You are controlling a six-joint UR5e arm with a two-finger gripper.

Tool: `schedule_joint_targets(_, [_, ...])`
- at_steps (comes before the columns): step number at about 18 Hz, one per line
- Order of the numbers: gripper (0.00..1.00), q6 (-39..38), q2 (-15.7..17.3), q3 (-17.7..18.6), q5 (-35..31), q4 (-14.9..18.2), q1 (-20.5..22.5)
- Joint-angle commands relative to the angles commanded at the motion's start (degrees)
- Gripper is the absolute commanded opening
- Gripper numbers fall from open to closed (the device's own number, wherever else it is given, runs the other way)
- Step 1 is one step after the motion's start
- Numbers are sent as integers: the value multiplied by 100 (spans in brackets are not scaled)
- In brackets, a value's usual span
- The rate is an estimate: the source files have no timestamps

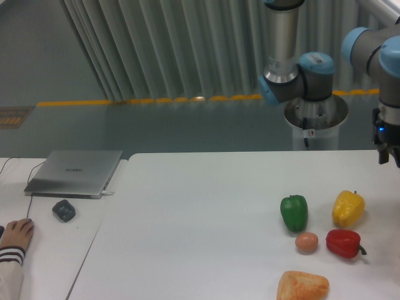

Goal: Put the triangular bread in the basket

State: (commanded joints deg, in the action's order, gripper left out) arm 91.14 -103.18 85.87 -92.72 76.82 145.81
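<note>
The triangular bread is a golden-orange crusty wedge lying at the table's front edge, partly cut off by the bottom of the frame. The basket is out of view. My gripper hangs at the far right edge of the frame, well above and behind the bread, over the table's right side. Only one dark finger shows, the rest being cropped, so its opening cannot be judged. Nothing is visibly held in it.
A green pepper, yellow pepper, red pepper and small tan egg sit just behind the bread. On the left table are a closed laptop, a dark mouse and a person's hand.
</note>
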Motion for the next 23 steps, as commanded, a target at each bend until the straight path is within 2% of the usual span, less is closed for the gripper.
schedule_joint_targets(9, [100, -35, 26, 61, 0, 9, 9])
schedule_joint_targets(10, [100, -96, 26, 131, 0, -70, 17])
schedule_joint_targets(13, [100, -640, 62, 465, 17, -912, 18])
schedule_joint_targets(21, [100, -914, 44, 562, 122, -967, 9])
schedule_joint_targets(23, [100, -1246, 44, 633, 211, -1019, 18])
